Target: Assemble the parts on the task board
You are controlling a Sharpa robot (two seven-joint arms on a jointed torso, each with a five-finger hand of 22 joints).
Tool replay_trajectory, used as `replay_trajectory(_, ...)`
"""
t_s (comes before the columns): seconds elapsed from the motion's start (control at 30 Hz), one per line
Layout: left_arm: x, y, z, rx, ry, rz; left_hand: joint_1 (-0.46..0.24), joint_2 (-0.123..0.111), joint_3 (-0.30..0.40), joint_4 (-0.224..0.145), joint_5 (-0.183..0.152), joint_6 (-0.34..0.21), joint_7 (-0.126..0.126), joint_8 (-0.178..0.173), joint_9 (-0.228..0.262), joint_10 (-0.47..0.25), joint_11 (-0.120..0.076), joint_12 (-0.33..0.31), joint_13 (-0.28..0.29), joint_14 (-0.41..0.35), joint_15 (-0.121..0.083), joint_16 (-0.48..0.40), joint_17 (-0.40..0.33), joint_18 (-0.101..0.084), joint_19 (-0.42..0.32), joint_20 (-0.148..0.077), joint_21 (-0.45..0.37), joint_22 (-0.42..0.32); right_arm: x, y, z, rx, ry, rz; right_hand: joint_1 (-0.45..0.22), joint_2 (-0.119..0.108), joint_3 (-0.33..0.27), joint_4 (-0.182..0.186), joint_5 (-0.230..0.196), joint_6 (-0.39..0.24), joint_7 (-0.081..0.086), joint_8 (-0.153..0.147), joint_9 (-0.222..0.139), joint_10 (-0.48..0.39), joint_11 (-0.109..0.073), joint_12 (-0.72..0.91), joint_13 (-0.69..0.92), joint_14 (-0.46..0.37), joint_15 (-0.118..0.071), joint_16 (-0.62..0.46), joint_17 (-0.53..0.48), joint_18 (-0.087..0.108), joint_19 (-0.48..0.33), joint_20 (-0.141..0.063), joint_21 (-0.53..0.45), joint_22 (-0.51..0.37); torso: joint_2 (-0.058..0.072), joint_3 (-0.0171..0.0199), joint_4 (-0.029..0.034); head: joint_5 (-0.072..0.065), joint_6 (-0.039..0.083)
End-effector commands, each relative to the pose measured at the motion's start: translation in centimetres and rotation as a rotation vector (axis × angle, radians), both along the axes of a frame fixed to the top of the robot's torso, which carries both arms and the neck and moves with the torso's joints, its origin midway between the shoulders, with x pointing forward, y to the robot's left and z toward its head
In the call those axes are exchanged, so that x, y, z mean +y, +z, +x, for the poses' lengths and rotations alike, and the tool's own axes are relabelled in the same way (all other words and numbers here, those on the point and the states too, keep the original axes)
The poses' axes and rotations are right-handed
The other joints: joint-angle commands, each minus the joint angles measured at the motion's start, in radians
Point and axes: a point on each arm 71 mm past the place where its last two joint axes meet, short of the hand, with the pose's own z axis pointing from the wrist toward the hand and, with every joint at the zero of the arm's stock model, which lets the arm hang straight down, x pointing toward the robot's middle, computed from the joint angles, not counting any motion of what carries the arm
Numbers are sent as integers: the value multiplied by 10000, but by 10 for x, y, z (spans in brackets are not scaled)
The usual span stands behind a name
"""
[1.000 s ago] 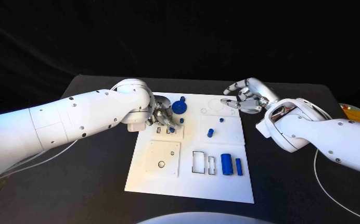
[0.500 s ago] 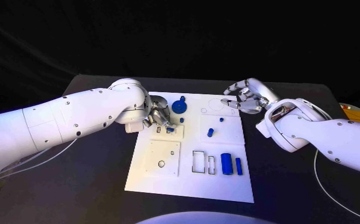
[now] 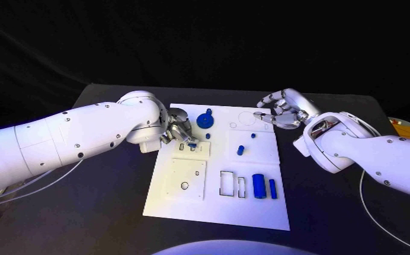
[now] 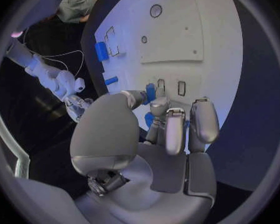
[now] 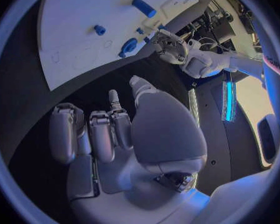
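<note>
The left robot hand (image 3: 181,131) pinches a small blue part (image 4: 150,91) over the task board (image 3: 188,207); a tilt could jam it. The right robot hand (image 3: 282,110) hangs curled, holding nothing.

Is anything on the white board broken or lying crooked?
Nothing looks broken or spilled. The white board lies flat on the black table. Loose blue parts rest on it: a small piece standing upright mid-board, and two longer ones side by side nearer the robot. The left hand pinches another blue piece over the board.
</note>
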Motion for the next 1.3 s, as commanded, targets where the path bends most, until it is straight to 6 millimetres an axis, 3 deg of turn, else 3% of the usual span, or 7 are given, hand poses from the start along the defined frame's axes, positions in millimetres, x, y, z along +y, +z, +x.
replay_trajectory(0.03, -2, 3, 1, -876, 23, 63, -42, -194, 1318, -855, 73, 172, -193, 65, 1582, 137, -62, 73, 32, 694, -89, 77, 1465, -121, 124, -35, 66, 90, 1, -1, -1, 37, 125, -70, 4, 93, -59, 20, 62, -90, -12, 44, 14, -44, -44, -44, 1245, 865, -69, -52, 1706, 156, -34, -36, -63, 1177, -3, -5, 3, 18, -10)
replay_trajectory(0.6, -7, -7, -5, -1070, -358, 922, -367, -544, 2062, -1109, 80, 329, -313, 285, 1818, 316, -179, 108, 24, 720, -197, 95, 1507, -194, 388, -144, 212, 457, 1, -1, -1, 53, 125, -46, -11, 98, -69, 23, 78, -91, -13, 54, 15, -49, -45, -49, 1239, 863, -69, -55, 1701, 157, -36, -37, -69, 1175, 9, -3, -25, 102, -45)
replay_trajectory(1.3, -8, -14, -5, -989, -593, 1408, -607, -580, 2281, -1128, 54, 378, -346, 395, 1918, 358, -206, 101, -39, 725, -220, 97, 1514, -213, 449, -169, 246, 549, 0, -2, -2, 114, 92, 6, -22, 103, -75, 25, 86, -95, -12, 60, 15, -53, -45, -53, 1234, 861, -69, -57, 1693, 161, -44, -37, -84, 1165, 15, -2, -27, 118, -70)
